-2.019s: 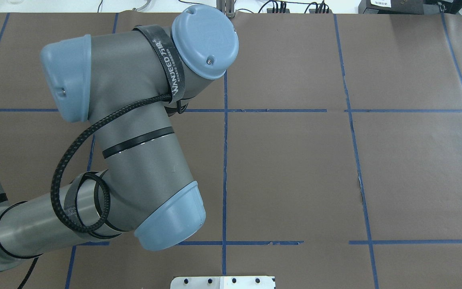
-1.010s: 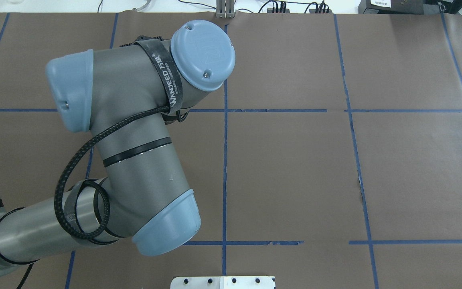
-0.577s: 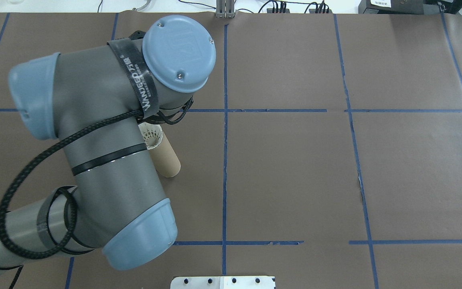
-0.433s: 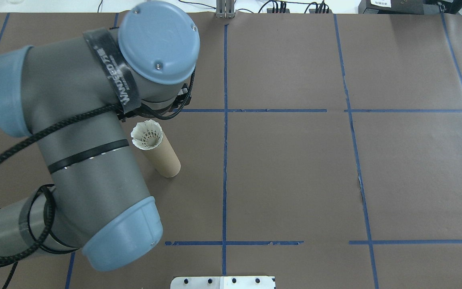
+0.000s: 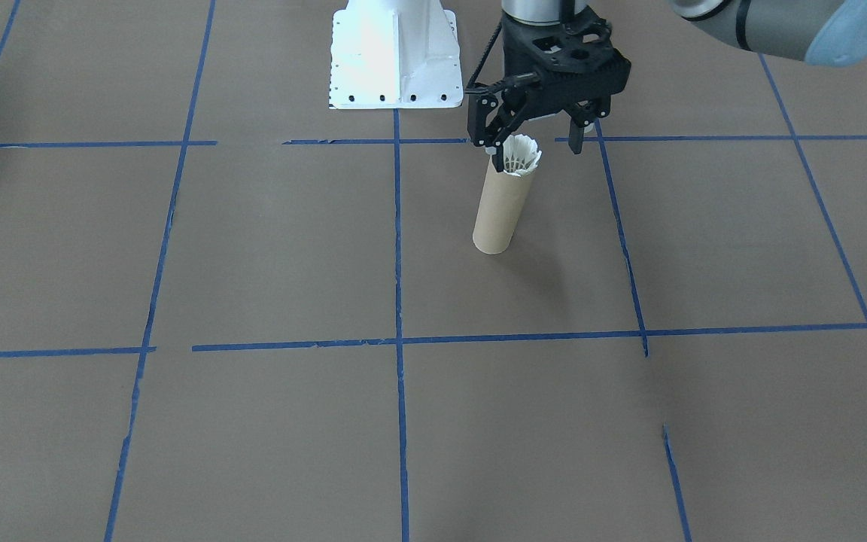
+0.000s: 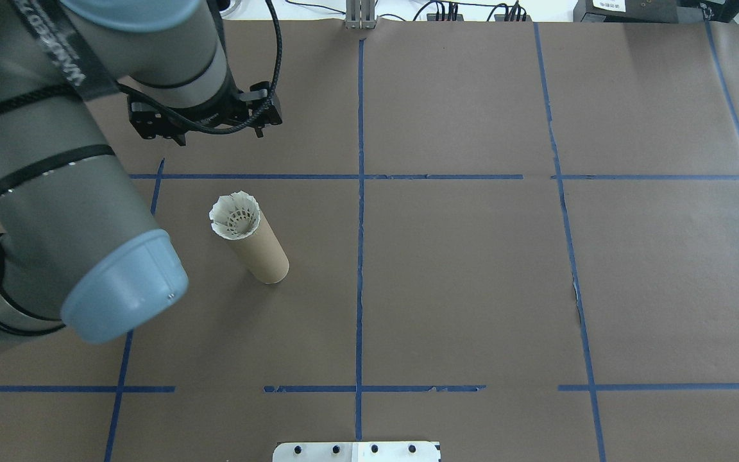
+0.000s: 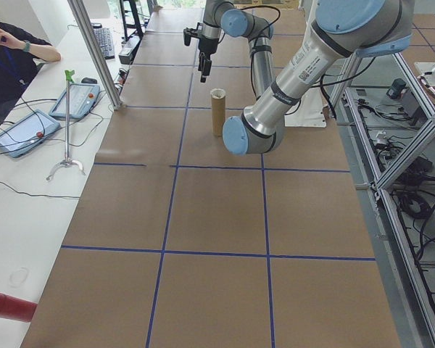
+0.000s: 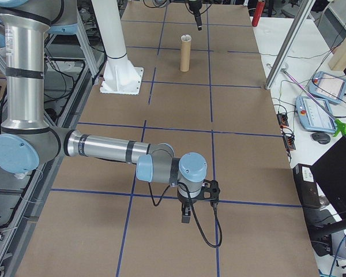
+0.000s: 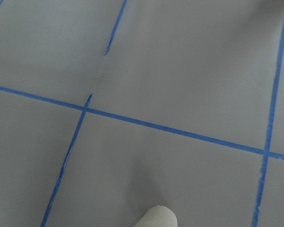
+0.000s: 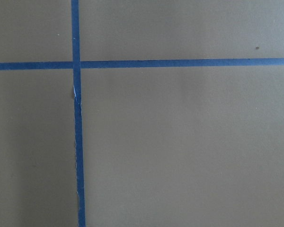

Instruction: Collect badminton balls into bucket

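In view of the front-facing camera, the bucket [image 5: 501, 207] stands upright on the brown table [image 5: 253, 263]. A badminton ball [image 5: 520, 154] sits in its mouth, feather skirt protruding above the rim. Just in front and above, the left gripper [image 5: 531, 135] hangs with jaws released and empty. Over the past second it has lifted clear of the tube, uncovering the seated shuttlecock: judged a completed deposit. The right gripper [image 8: 185, 216] shows only from the side; its jaw state cannot be told.
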Action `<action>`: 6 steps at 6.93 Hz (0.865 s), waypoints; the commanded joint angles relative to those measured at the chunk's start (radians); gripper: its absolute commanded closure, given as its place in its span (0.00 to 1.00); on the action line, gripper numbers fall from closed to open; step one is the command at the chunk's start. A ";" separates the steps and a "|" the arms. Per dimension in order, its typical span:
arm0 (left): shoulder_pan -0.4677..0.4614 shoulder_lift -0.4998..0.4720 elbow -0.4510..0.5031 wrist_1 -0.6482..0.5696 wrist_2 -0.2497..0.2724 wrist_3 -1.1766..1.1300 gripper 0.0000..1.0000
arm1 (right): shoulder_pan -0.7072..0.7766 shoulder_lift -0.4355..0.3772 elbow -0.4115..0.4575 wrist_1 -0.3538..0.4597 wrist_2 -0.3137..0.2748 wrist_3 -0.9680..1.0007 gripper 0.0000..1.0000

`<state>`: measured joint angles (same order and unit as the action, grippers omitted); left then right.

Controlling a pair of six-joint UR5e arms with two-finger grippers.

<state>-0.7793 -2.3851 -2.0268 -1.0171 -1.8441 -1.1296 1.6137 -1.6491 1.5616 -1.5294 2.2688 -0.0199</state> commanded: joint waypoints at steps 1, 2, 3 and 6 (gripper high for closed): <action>-0.153 0.117 -0.007 -0.119 -0.160 0.257 0.00 | 0.000 -0.001 0.000 0.000 0.002 0.000 0.00; -0.226 0.179 -0.006 -0.121 -0.212 0.409 0.00 | 0.000 0.000 0.000 0.000 0.000 0.000 0.00; -0.318 0.245 0.000 -0.123 -0.275 0.589 0.00 | 0.000 0.000 0.000 0.000 0.000 0.000 0.00; -0.541 0.398 0.083 -0.123 -0.357 0.966 0.00 | 0.000 0.000 0.000 0.000 0.000 0.000 0.00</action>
<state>-1.2296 -2.0395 -1.9902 -1.1392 -2.1664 -0.3072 1.6137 -1.6496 1.5616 -1.5294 2.2688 -0.0199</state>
